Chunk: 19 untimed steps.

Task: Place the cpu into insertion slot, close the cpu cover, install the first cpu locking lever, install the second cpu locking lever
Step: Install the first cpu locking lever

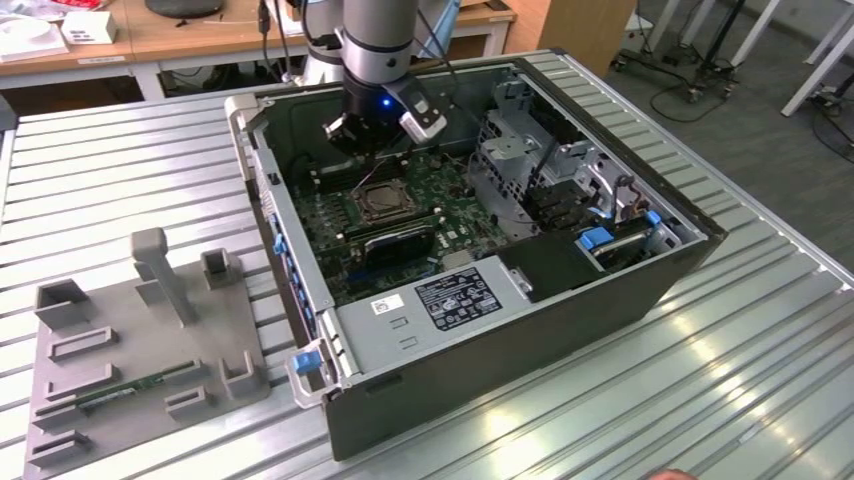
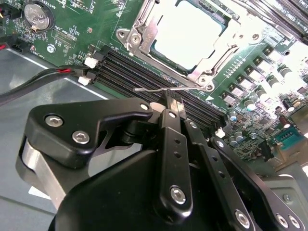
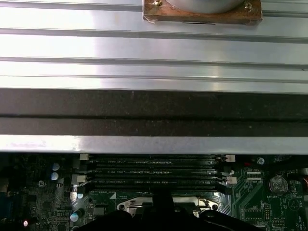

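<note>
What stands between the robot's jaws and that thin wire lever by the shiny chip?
Nothing visible. In the second wrist view the closed jaws sit right at the locking lever, beside the memory slots.

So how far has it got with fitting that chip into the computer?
Done: the cpu is in, its silver top showing through the closed cpu cover. In hand: the gripper, fingers together, is at a thin wire locking lever beside the cover; gripped or pushed, I cannot tell. Left: that lever looks not yet latched, and the other lever's state is unclear.
</note>
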Motion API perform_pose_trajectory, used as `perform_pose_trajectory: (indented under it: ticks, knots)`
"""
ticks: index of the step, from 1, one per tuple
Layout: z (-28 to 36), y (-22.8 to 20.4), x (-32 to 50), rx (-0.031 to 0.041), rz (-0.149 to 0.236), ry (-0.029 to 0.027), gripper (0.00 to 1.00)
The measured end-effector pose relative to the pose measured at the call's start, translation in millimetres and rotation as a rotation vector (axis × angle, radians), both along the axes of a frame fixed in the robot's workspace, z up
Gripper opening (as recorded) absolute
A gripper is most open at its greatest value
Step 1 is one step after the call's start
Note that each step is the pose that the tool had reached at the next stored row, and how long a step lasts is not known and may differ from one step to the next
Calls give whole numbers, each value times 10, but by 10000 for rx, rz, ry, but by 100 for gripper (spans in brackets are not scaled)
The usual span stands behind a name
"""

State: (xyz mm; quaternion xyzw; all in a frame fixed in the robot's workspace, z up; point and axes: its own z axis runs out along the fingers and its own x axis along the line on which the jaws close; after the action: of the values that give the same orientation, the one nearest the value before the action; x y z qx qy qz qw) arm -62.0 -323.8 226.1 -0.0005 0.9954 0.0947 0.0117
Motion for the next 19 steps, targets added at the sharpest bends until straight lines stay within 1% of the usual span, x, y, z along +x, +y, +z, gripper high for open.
perform_pose_trajectory:
  ticks: [4, 13, 19]
  knots:
    - [-14, 0, 7, -1, 1, 1, 11]
    - [-29, 0, 17, 14, 0, -1, 11]
    - [-33, 0, 17, 9, 0, 1, 11]
